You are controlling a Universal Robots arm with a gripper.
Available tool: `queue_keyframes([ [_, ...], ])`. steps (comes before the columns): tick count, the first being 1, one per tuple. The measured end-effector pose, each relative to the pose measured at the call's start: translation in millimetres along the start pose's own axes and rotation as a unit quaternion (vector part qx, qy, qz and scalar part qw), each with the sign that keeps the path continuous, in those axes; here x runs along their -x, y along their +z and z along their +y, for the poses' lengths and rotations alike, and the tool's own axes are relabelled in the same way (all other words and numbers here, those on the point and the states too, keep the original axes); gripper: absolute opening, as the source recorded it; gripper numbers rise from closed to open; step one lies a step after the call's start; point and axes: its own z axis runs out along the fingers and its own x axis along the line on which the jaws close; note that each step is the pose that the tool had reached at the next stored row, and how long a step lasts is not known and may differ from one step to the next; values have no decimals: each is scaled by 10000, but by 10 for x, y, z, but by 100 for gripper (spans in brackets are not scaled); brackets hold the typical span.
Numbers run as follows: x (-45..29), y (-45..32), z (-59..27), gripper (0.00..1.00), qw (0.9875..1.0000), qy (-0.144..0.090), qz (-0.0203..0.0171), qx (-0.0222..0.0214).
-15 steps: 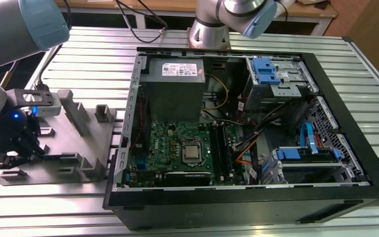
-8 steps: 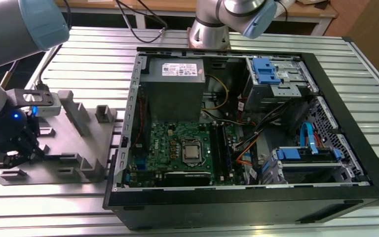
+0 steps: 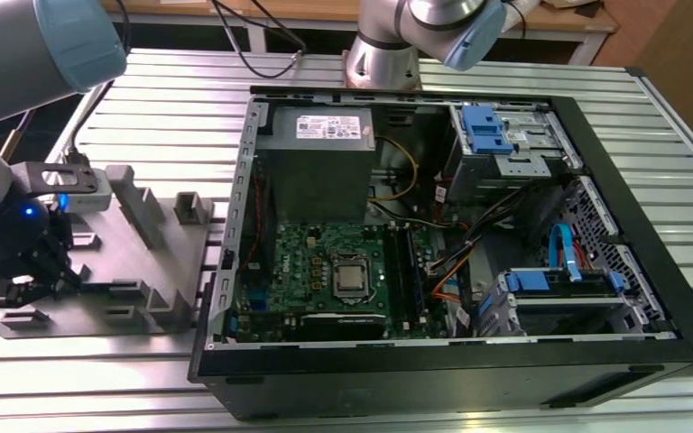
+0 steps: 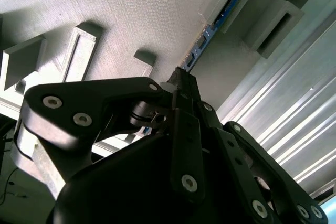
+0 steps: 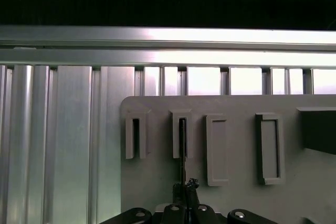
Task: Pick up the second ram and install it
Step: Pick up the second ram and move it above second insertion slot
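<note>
Black fingers (image 5: pixel 189 187) pinch shut on the thin blue-green memory stick (image 4: pixel 209 31), which stands edgewise between upright blocks of the grey plastic tray (image 5: pixel 236 198).

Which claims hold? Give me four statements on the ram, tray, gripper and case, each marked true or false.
1. The second ram has its far end in a slotted block of the grey tray. True.
2. The gripper is inside the computer case. False: it is at the tray, on the exterior view's left of the case.
3. The fingers close on the ram's near end. True.
4. The case is closed. False: it lies open, with the motherboard showing.
</note>
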Motion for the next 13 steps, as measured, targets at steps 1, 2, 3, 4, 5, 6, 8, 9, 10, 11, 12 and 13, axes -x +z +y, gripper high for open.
queue_keyframes([
  [1,0,0,0,8,10000,-3,0,0],
  [2,0,0,0,8,10000,-9,0,0],
  [3,0,0,0,8,10000,-11,0,0],
  [4,0,0,0,8,10000,-11,1,0],
  [5,0,0,0,8,10000,-12,0,0],
  [6,0,-1,0,8,10000,-12,1,1],
  [8,0,-9,0,8,10000,-12,1,2],
  [9,1,-14,0,8,10000,-12,1,1],
  [10,1,-17,0,8,10000,-12,0,0],
  [11,1,-18,0,8,10000,-12,0,0],
  [12,1,-18,0,8,10000,-12,0,-1],
  [13,1,-18,0,8,10000,-12,0,-1],
])
